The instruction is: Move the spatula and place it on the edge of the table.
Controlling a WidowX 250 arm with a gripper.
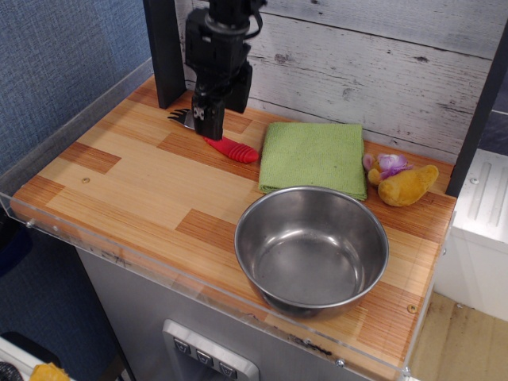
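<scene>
The spatula [232,148] lies on the table [135,178] near the back, its ribbed red handle pointing right and its grey pronged head [179,117] pointing left. My black gripper [208,131] hangs straight over the neck of the spatula, between head and handle, and hides that part. Its tip is at or just above the spatula. The fingers are open, not closed on it.
A folded green cloth [313,157] lies right of the spatula. A steel bowl [311,248] stands at the front right. A yellow plush toy with a purple flower [403,182] lies at the back right. A black post [164,51] stands behind the gripper. A clear acrylic rim [119,252] edges the table.
</scene>
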